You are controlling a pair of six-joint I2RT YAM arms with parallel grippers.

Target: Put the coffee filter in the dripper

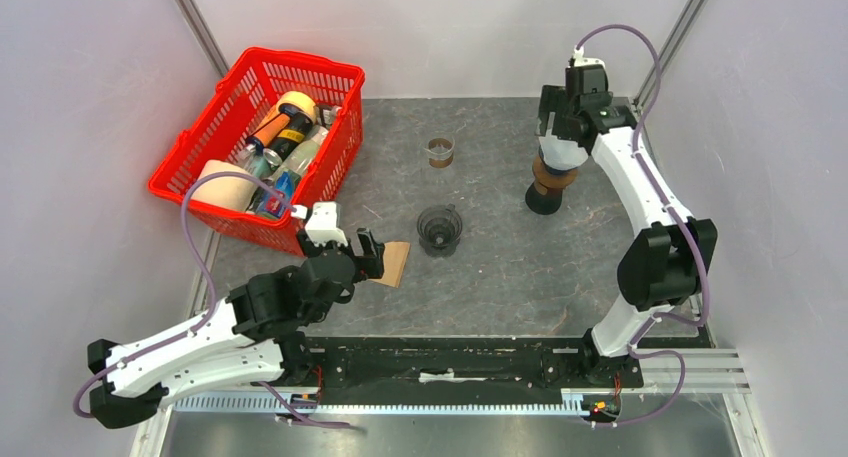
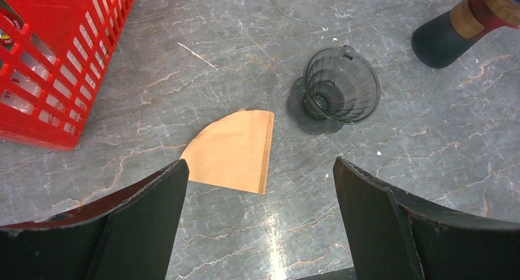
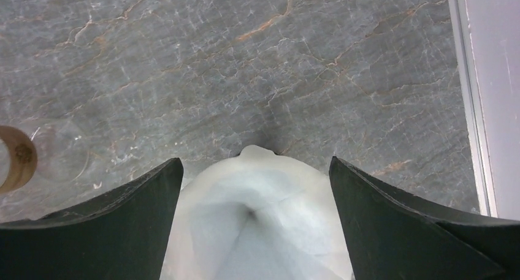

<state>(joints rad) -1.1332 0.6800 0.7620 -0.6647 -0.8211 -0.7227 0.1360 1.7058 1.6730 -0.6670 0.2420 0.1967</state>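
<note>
A brown paper coffee filter [image 1: 395, 264] lies flat on the grey table, just left of the dark see-through dripper [image 1: 439, 230], which stands upright. In the left wrist view the filter [image 2: 236, 151] lies just beyond my fingertips and the dripper [image 2: 340, 87] stands further on to the right. My left gripper [image 1: 368, 252] [image 2: 259, 163] is open and empty, high over the filter's near edge. My right gripper [image 1: 560, 142] [image 3: 256, 160] is open above a dark carafe [image 1: 548, 182], and the carafe's white paper-lined top [image 3: 263, 212] sits between the jaws.
A red basket [image 1: 190, 147] full of bottles and packets stands at the back left, and it also shows in the left wrist view [image 2: 55, 59]. A small glass with a brown band [image 1: 440, 153] stands behind the dripper. The carafe shows at the left wrist view's top right [image 2: 457, 26].
</note>
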